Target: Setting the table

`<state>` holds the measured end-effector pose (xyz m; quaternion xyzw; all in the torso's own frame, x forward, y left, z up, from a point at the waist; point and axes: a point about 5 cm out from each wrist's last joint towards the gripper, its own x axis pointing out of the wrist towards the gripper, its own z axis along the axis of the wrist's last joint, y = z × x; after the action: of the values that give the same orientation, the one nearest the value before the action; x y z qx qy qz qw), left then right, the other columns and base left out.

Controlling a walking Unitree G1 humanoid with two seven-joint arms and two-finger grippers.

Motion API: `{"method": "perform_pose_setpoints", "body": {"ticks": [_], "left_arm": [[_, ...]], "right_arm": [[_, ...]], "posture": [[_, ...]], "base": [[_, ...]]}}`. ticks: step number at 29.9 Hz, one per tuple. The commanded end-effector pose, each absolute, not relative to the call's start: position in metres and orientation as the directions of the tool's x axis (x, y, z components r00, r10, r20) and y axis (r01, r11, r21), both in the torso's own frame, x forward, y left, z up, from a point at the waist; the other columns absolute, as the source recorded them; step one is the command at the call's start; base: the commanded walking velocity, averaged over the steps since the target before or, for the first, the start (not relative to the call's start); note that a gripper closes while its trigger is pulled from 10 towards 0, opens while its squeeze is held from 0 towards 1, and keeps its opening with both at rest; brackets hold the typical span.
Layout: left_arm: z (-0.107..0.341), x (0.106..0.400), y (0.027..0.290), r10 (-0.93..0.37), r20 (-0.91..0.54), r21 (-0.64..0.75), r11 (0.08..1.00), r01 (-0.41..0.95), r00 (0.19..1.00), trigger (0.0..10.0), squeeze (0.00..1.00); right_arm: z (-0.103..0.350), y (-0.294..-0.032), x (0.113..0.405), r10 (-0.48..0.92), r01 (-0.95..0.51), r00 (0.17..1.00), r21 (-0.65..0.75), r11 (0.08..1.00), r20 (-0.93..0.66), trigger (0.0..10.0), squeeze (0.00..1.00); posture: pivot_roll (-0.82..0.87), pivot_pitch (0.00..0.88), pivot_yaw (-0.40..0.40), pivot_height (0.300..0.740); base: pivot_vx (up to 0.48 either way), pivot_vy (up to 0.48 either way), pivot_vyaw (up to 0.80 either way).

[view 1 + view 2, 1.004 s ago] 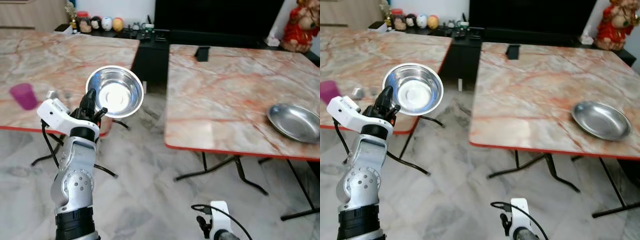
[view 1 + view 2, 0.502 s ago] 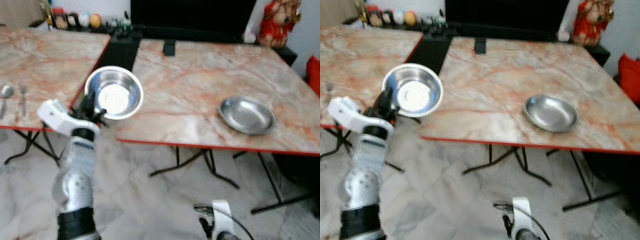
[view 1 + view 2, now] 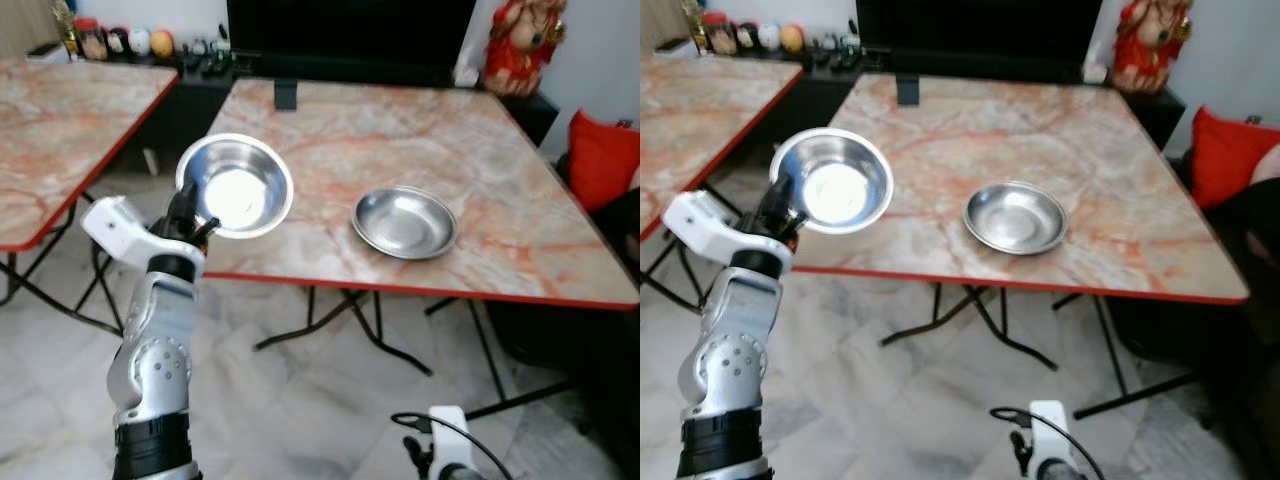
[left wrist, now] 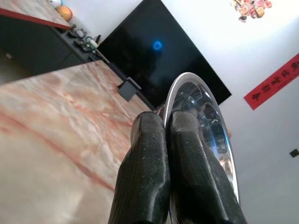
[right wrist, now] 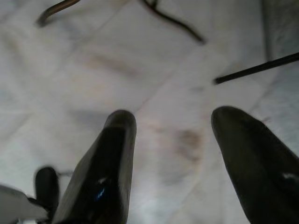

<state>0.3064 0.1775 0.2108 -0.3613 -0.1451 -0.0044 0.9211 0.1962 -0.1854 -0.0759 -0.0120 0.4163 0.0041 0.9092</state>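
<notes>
Fingers of the left gripper [image 3: 192, 213] are pressed together on the rim of a steel bowl [image 3: 235, 186], which is held raised and tilted, its hollow turned toward the camera, in front of the near left corner of the table [image 3: 520, 215]. Since a second ago the whole scene has been swung round: the table with the steel plate [image 3: 404, 221], earlier off to the right, is now faced squarely, the plate lying near its front edge. The bowl itself has been kept at the same height on the arm. A turn toward the place setting is still under way, with the bowl not yet put down. The right gripper [image 5: 180, 154] hangs with fingers spread above the floor [image 5: 154, 60]. The grip on the bowl's far side is hidden, and the right wrist view is blurred.
</notes>
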Motion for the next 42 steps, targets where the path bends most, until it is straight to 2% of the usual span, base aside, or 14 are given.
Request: {"method": "perform_pose_setpoints", "body": {"ticks": [1, 13, 19, 28, 37, 42], "left_arm": [[0.214, 0.303, 0.185, 0.121, 0.285, -0.653, 0.75, 0.1, 0.951, 10.0, 0.0], [0.208, 0.303, 0.192, 0.081, 0.253, -0.532, 0.844, 0.069, 0.964, 10.0, 0.0], [0.204, 0.301, 0.195, 0.033, 0.209, -0.338, 0.94, 0.041, 0.977, 10.0, 0.0], [0.209, 0.305, 0.211, 0.109, 0.223, -0.376, 0.927, -0.018, 0.969, 10.0, 0.0], [0.211, 0.305, 0.212, 0.097, 0.225, -0.38, 0.925, -0.004, 0.97, 10.0, 0.0], [0.211, 0.306, 0.214, 0.102, 0.223, -0.382, 0.924, -0.009, 0.969, 10.0, 0.0]], "right_arm": [[-0.076, -0.176, 0.198, 0.023, -0.029, 0.652, 0.005, 1.0, -0.758, 10.0, 0.0], [-0.077, -0.177, 0.197, 0.023, -0.031, 0.65, 0.003, 1.0, -0.759, 10.0, 0.0], [-0.077, -0.177, 0.196, 0.025, -0.035, 0.649, 0.003, 0.999, -0.761, 10.0, 0.0], [-0.077, -0.175, 0.196, 0.025, -0.027, 0.65, 0.009, 1.0, -0.759, 10.0, 0.0], [-0.077, -0.175, 0.197, 0.022, -0.021, 0.65, 0.011, 1.0, -0.759, 10.0, 0.0], [-0.077, -0.175, 0.197, 0.022, -0.02, 0.653, 0.011, 1.0, -0.757, 10.0, 0.0]], "posture": [[0.0, 0.0, -0.071, 0.719], [0.01, 0.0, -0.069, 0.719], [0.03, 0.0, -0.058, 0.719], [0.01, 0.0, -0.052, 0.719], [0.02, 0.0, -0.059, 0.719], [0.02, 0.0, -0.057, 0.719]], "base": [[0.0, -0.435, 0.0], [0.0, -0.436, 0.0], [0.0, -0.436, 0.0], [0.0, -0.12, 0.0], [0.0, 0.0, 0.0], [0.307, 0.0, 0.0]]}}
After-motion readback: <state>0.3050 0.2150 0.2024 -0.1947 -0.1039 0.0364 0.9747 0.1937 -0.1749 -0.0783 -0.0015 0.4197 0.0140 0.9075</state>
